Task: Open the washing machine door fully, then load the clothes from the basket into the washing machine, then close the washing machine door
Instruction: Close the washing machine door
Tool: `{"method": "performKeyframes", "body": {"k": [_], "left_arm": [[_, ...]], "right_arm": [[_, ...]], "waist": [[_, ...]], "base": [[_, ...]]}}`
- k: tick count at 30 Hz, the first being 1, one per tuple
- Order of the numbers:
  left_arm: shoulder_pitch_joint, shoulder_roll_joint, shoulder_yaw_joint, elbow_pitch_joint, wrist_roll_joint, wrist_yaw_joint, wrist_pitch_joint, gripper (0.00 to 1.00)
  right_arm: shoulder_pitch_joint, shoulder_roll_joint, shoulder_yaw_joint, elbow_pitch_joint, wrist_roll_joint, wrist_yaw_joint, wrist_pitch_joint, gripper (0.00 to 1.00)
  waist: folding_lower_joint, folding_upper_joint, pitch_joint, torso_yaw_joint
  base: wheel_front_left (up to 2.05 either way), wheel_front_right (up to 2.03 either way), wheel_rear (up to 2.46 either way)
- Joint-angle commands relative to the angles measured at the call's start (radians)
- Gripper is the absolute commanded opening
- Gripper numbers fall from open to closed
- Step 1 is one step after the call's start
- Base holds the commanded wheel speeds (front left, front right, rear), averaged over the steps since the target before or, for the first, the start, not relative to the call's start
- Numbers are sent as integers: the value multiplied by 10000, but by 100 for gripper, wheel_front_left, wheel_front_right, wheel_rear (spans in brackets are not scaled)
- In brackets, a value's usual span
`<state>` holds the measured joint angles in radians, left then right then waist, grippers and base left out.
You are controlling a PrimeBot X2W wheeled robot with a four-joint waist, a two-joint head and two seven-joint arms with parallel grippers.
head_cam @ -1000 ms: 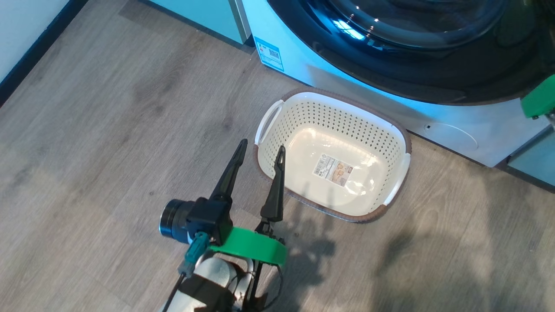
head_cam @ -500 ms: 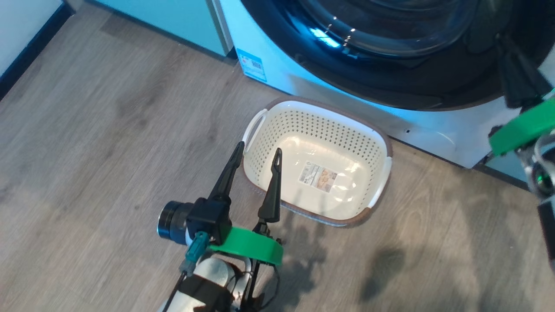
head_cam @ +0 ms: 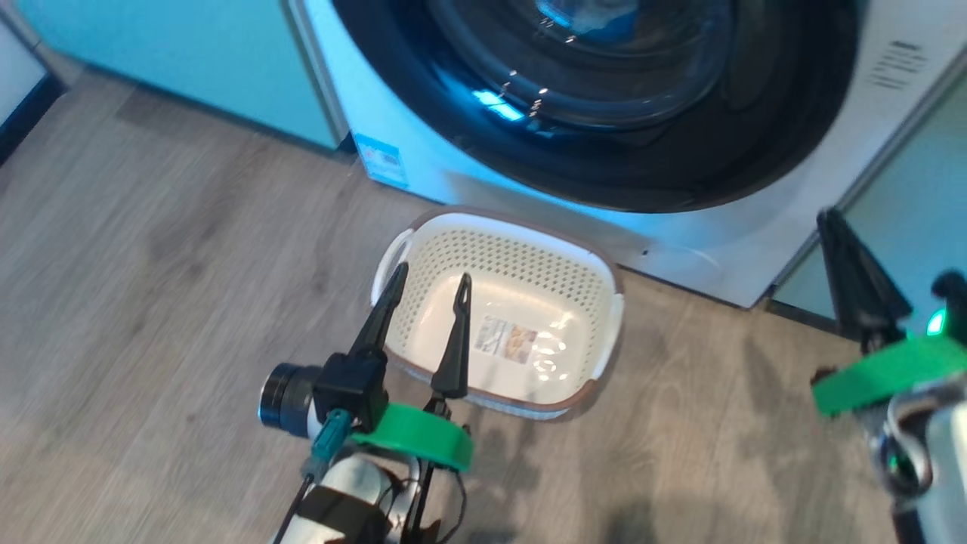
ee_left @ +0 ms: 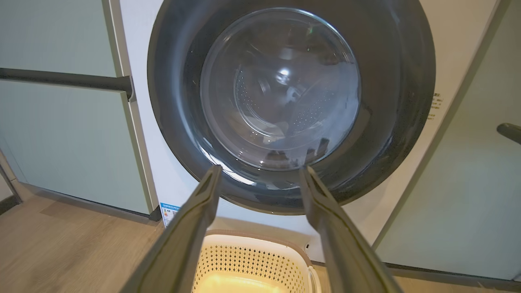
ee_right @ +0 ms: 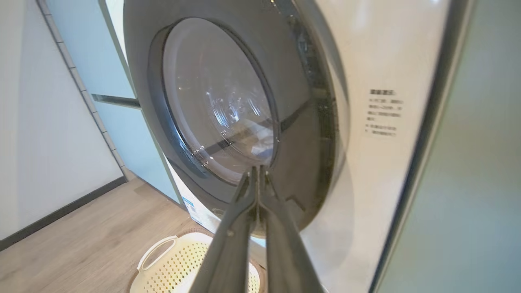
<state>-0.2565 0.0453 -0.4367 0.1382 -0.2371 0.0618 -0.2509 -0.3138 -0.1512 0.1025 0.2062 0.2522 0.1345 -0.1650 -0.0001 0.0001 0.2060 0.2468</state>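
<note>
The large round glossy black door (ee_left: pixel 390 101) lies flat against the front of the big white front-loading washing machine (head_cam: pixel 680 249). It looks shut, though I cannot tell whether the latch has caught. On the floor just in front of the machine sits the small cream perforated plastic basket (head_cam: pixel 498 219) with a brown rim, holding nothing but the label on its base. A pale patch behind the door's glass may be the cream-yellow clothes (ee_right: pixel 260 144) in the drum, but reflections make that uncertain. The left gripper (head_cam: pixel 432 272) hovers above the basket's edge away from the machine, fingers spread and holding nothing. The right gripper (ee_right: pixel 257 171) has its fingers pressed together, empty, pointing at the door's black ring. By my judgement only confirming the closure is left. Push with those closed tips on the ring, square to the machine's front and never on the glass dome, keeping the left arm clear of the basket.
</note>
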Motion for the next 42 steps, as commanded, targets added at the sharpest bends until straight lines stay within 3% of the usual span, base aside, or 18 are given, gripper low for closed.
{"method": "performKeyframes", "body": {"k": [1, 3, 4, 5, 6, 25, 42], "left_arm": [[-55, 78, 402, -200, 98, -3, -109, 100], [19, 91, 450, -127, 96, -64, -109, 100], [48, 100, 469, -86, 103, -90, -109, 100], [74, 107, 487, -51, 107, -113, -109, 100], [104, 112, 511, -23, 109, -121, -109, 100], [892, 443, 936, 285, -58, -12, -109, 100], [1207, 658, 947, 88, -186, 203, 89, 100]], "right_arm": [[55, 89, 63, -460, -72, -38, 88, 25], [527, 224, -129, -759, -168, -38, 162, 59], [744, 289, -199, -879, -200, -38, 205, 81], [944, 345, -261, -988, -237, -38, 253, 95], [1117, 397, -332, -1099, -284, -38, 280, 100], [3677, 975, -1228, -2939, -791, -38, 599, 100], [4497, 1008, -1610, -3713, -654, -38, 828, 100]], "waist": [[1, -1, -210, -231], [1, -1, -317, -407], [1, -1, -378, -488], [1, -1, -433, -567], [1, -1, -479, -642], [1, -1, -1414, -2080], [1, -1, -1589, -2565]], "base": [[0, 0, 0], [0, 0, 0], [0, 0, 0], [0, 0, 0], [0, 0, 0], [0, 0, 0], [0, 0, 0]]}}
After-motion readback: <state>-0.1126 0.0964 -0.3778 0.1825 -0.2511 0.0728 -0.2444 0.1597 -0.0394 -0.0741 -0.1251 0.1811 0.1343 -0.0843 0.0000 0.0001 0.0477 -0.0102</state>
